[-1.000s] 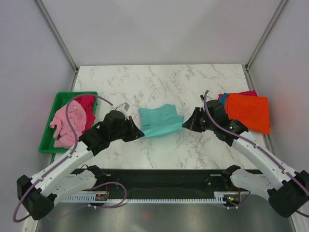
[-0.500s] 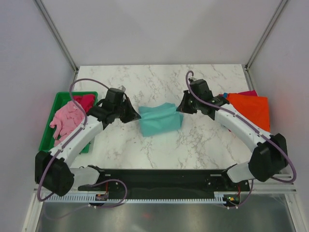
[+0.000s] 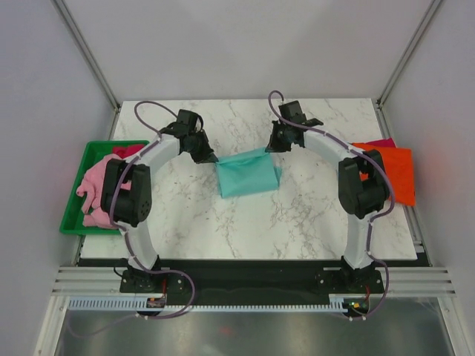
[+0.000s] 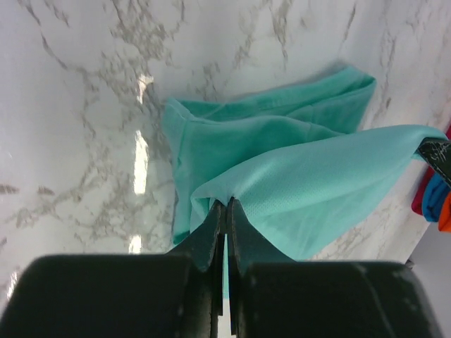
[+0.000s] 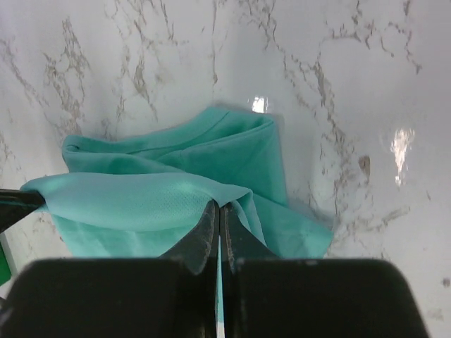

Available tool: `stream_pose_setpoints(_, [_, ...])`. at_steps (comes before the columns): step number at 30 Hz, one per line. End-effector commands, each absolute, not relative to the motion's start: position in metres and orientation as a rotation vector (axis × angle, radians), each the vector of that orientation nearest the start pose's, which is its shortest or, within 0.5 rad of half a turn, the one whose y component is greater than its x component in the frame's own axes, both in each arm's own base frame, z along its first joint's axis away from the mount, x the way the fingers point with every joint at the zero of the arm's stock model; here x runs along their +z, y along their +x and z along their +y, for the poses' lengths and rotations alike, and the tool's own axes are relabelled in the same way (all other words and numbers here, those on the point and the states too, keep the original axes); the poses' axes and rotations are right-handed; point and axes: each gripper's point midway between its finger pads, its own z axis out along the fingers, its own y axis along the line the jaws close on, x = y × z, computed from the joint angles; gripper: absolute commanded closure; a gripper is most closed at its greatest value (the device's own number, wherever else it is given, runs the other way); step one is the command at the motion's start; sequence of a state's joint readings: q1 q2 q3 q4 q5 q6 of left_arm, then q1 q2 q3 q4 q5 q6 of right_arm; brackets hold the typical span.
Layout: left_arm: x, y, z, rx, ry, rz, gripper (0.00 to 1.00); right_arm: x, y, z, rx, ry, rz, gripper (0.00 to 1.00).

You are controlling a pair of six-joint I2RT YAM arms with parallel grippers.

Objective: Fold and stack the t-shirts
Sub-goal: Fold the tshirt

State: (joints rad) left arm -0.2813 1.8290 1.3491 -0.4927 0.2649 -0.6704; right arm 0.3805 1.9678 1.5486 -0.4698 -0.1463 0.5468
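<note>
Two corners of the teal t-shirt (image 3: pixel 249 174) are pinched, one in each gripper, so this garment looks mid-fold rather than finished. The left gripper (image 4: pixel 224 205) has its fingers pressed together on a corner of the cloth, and the right gripper (image 5: pixel 217 208) is clamped on the opposite corner in the same way. Between them a single layer of teal fabric hangs stretched and lifted, while the rest of the shirt lies bunched on the marble table (image 3: pixel 297 215) directly beneath and just beyond the fingertips. From above, the shirt sits mid-table, with both grippers at its far edge.

As for progress, an orange t-shirt (image 3: pixel 390 174) lies flat and squared at the right edge of the table, with a magenta t-shirt (image 3: pixel 383 142) peeking out beneath it and a strip of blue t-shirt (image 4: pixel 435 196) in the same pile, so a stack seems begun. Crumpled in the green tray (image 3: pixel 70 222) at the left are a pink t-shirt (image 3: pixel 96 189) and a red t-shirt (image 3: pixel 131 151), neither folded. By my judgement, roughly half the job is left: laying the teal layer over, placing it on the stack, then handling the two in the tray.
</note>
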Motion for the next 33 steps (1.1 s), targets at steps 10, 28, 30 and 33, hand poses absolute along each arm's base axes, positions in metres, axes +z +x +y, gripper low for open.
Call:
stream_pose_setpoints(10, [0.058,0.475,-0.17,-0.734,-0.384,2.638,0.97,0.076,0.519,0.234,0.656,0.143,2.488,0.98])
stream_pose_setpoints(28, [0.226,0.501,-0.179,-0.734,-0.124,2.391,0.19,0.208,0.512,0.245,1.021,-0.019,2.172,0.02])
stream_pose_setpoints(30, [0.201,0.475,-0.193,-0.751,-0.095,2.446,0.26,0.202,0.479,0.257,1.12,-0.046,2.15,0.02])
stream_pose_setpoints(33, [0.195,0.43,-0.228,-0.834,0.013,2.441,0.28,0.192,0.44,0.277,1.307,-0.112,2.114,0.1])
